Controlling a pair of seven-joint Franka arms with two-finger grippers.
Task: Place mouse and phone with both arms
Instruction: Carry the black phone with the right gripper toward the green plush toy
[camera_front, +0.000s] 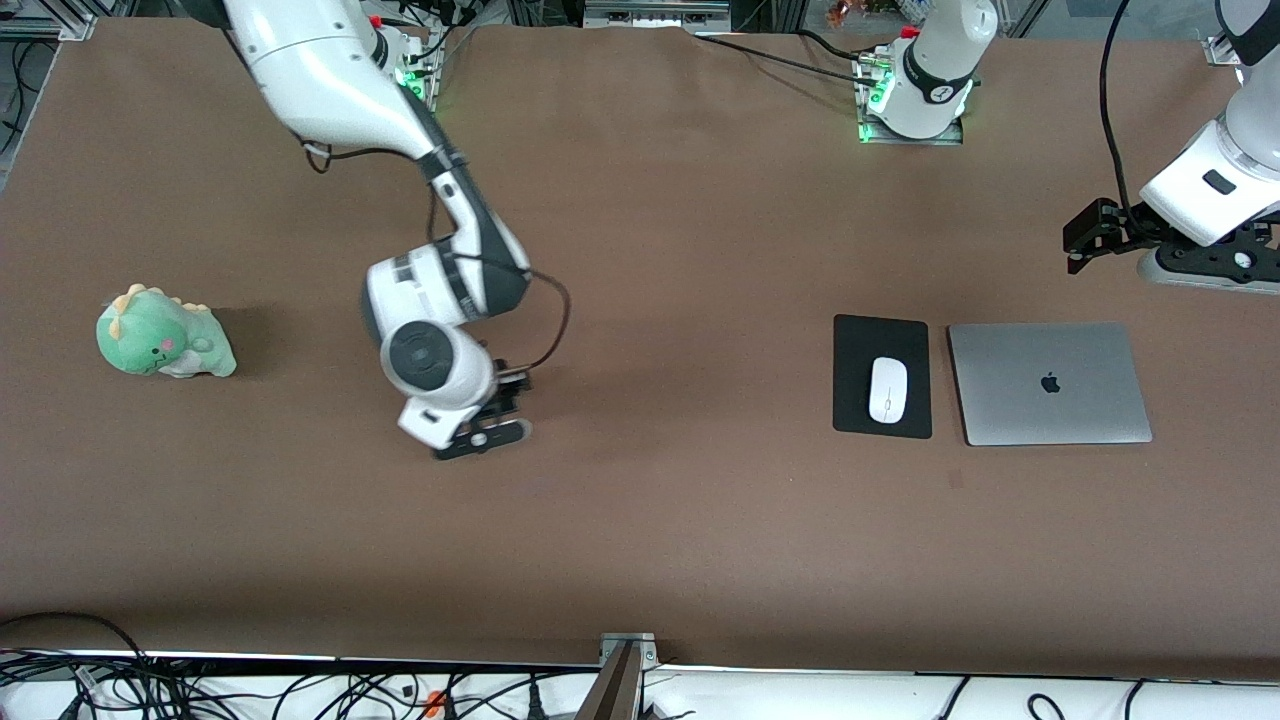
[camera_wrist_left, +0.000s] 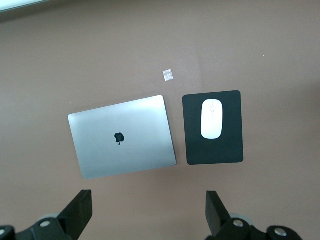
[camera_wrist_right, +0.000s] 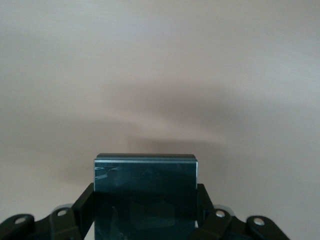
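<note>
1. The right hand hung low over the bare middle of the table, toward the right arm's end. It was closed on the phone, whose dark slab showed in the right wrist view with a finger pressed against each long side. In the front view the phone itself was hidden by the wrist.

2. That edge grip probably kept the phone's broad face level with the table, so it could be laid flat rather than dropped on a corner (a judgement, not something seen).

3. The left hand was raised near the left arm's end of the table, its fingers spread wide with nothing between them. It looked down on the mouse and waited.

4. The mouse lay flat on the black mouse pad, with pad showing all around it. I took its part of the task as done, which would explain the empty left hand.

5. The pad sat just beside a closed grey laptop, apart from it by a thin strip of table. This looked like a desk layout, mouse next to computer.

6. A green plush dinosaur rested well apart from everything, toward the right arm's end, and seemed to have no role.

7. What remained, in my reading, was setting the phone down and releasing it.
</note>
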